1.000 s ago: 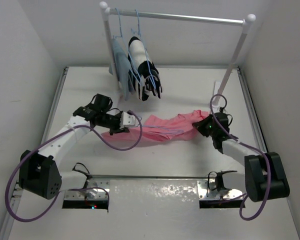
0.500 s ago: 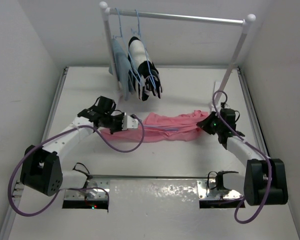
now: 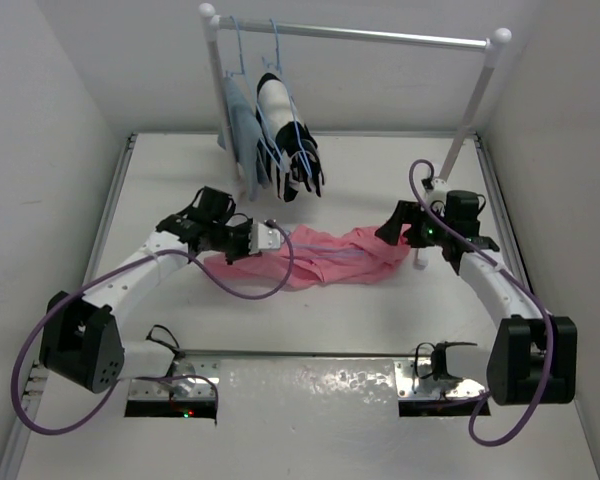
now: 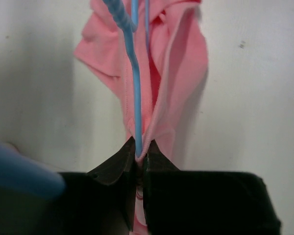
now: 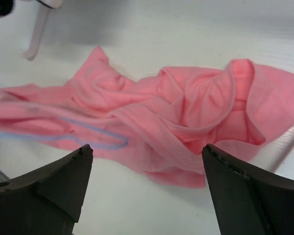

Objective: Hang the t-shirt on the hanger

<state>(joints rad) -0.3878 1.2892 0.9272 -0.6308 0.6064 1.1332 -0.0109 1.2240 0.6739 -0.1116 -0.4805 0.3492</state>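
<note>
We are pinching the light-blue hanger (image 4: 135, 98) in our closed left jaws, while our right jaws are hanging wide open over the salmon-pink t-shirt (image 3: 330, 257), which is lying crumpled on the bench (image 3: 380, 330).

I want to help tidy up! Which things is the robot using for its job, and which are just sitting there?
For the job: pink t-shirt, blue hanger.
Just there: clothes rack, pale blue garment, black-and-white garment.
</note>
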